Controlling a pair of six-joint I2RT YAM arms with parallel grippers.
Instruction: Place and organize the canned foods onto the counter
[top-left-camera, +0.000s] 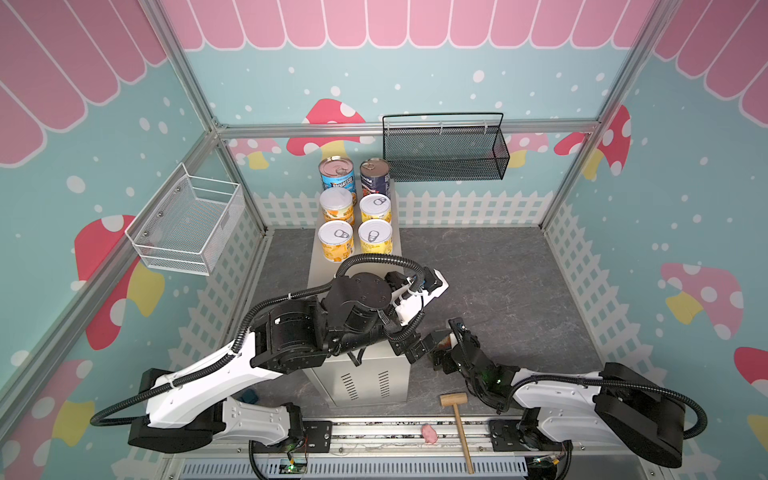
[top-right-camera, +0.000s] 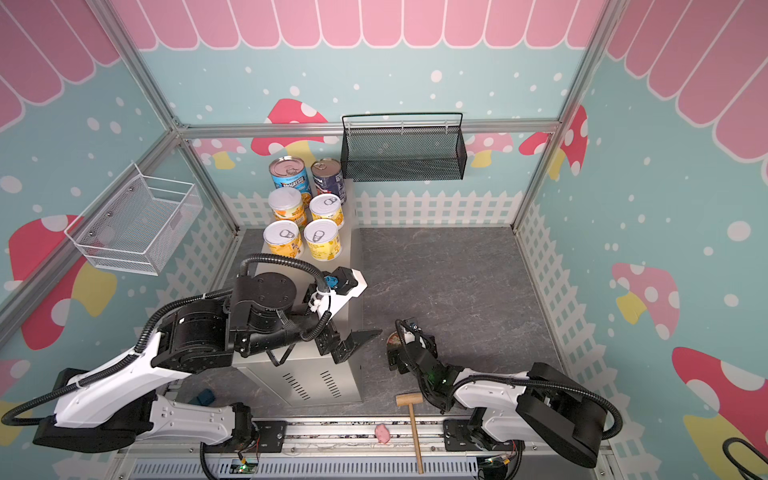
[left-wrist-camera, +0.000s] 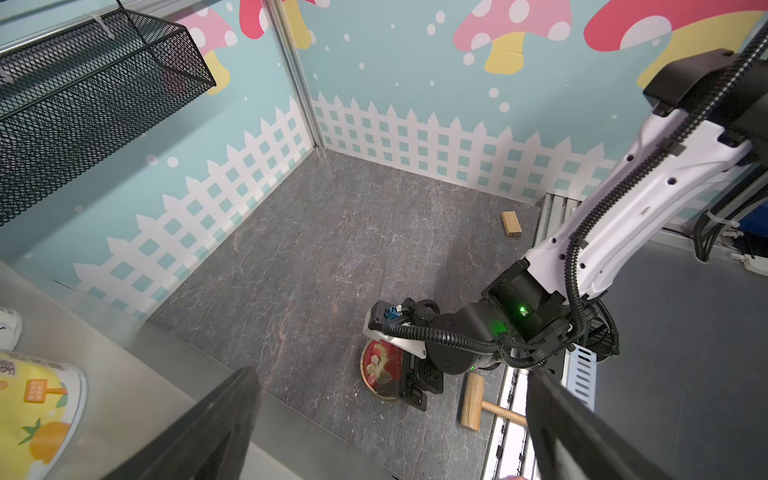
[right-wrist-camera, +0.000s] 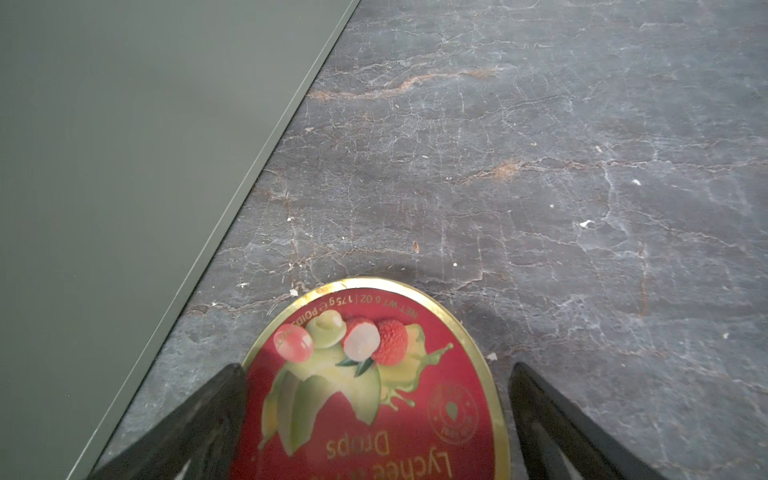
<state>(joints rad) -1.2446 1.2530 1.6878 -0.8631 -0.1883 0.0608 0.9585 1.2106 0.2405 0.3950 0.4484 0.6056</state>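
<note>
Slate floor (right-wrist-camera: 540, 166) open beyond tin (right-wrist-camera: 374, 395), counter (right-wrist-camera: 124, 166) edge close beside

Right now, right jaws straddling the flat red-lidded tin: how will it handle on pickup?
Likely rigid: the tin looks metal, gold-rimmed. Lying flat, it should slide, not tip. Its rounded edge may slip from the right gripper.

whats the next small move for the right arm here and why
Probably close the right gripper on the Lychee Drops tin. Its open jaws straddle the tin, which lies flat on the grey floor beside the counter. One finger is at the rim and the other a little off. No other can is off the counter, so a grip should come before any lift.
</note>
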